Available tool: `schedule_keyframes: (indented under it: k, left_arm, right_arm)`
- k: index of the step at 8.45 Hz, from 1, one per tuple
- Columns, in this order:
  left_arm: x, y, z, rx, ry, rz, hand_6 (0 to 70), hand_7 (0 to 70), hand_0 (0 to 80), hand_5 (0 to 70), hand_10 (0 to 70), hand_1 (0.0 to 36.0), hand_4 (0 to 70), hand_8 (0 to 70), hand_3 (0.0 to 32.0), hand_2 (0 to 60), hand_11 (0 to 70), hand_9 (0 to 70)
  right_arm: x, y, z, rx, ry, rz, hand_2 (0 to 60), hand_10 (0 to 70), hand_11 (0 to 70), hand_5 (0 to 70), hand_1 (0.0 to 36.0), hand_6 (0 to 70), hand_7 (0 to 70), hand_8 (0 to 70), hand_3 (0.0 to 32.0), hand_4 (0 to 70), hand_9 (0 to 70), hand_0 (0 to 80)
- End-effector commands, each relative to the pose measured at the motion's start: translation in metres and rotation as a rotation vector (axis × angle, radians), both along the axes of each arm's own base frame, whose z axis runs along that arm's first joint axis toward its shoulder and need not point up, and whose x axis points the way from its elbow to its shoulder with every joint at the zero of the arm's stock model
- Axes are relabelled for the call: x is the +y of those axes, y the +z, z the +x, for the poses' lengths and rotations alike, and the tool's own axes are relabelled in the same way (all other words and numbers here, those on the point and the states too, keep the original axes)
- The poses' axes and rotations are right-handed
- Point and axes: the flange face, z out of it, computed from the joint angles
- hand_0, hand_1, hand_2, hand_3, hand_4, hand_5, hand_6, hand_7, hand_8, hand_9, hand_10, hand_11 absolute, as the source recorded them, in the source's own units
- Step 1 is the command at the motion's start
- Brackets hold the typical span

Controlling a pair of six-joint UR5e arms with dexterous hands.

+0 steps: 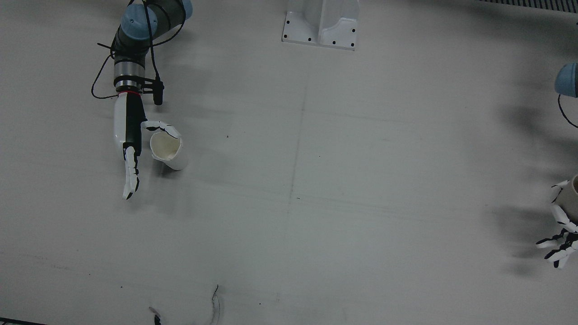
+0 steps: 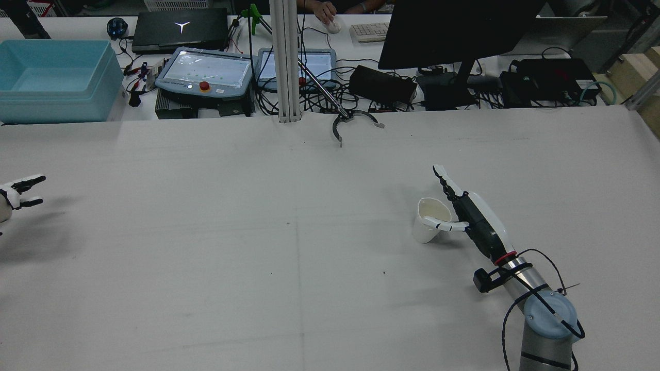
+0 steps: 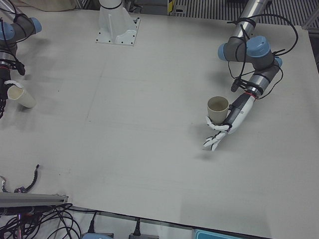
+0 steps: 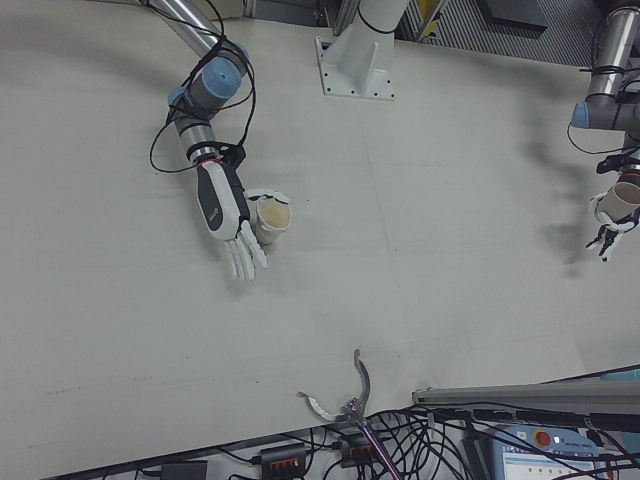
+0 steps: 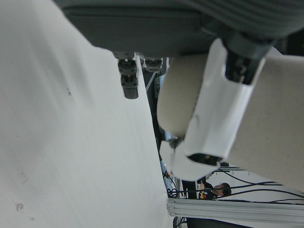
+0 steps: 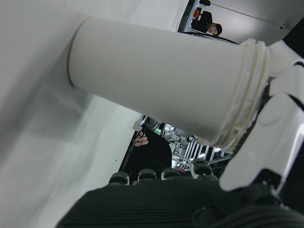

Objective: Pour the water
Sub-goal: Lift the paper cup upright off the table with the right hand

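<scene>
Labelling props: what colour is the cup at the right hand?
White cup, cream inside; clearest in the front view.

The front view cuts the left hand [image 1: 561, 239] and its cup [image 1: 573, 189] at the right edge. The rear view shows only fingertips [image 2: 20, 189] of that hand. Neither cup's contents can be told.

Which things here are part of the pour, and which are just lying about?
Part of the pour:
- white cup, by the right hand, one finger hooked around its rim
- tan cup, held by the left hand

Lying about:
- black claw tool at the table's operator edge
- blue bin, monitor, keyboard behind the table
</scene>
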Motion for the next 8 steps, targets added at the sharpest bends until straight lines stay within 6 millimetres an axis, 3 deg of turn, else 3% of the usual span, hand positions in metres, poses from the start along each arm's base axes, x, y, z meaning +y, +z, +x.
schedule_keyframes:
  k: [1,4,8]
  left_arm:
    - [0.002,0.002,-0.002,0.001,-0.001,-0.004,14.7,10.9,80.0,70.0,11.4,36.0,70.0,5.2,0.0,60.0,20.0,0.8]
    - [0.004,0.003,-0.003,0.001,-0.001,-0.007,14.4,10.6,80.0,70.0,11.1,36.0,70.0,5.0,0.0,60.0,19.6,0.7]
    - [0.004,0.003,-0.003,0.002,-0.001,-0.006,14.2,10.3,80.0,70.0,11.1,36.0,70.0,5.0,0.0,60.0,19.7,0.6]
  right_arm:
    - [-0.001,-0.006,-0.001,-0.013,0.000,0.006,22.2,0.0,0.0,2.9,16.9,0.0,0.0,0.8,4.8,0.0,0.0,45.5]
    - [0.000,-0.026,0.007,-0.049,0.005,0.026,21.6,0.0,0.0,2.7,17.3,0.0,0.0,0.5,5.4,0.0,0.0,45.7]
    - [0.014,-0.020,-0.007,-0.030,-0.030,0.021,22.0,0.0,0.0,2.8,17.9,0.0,0.0,0.4,5.6,0.0,0.0,46.1]
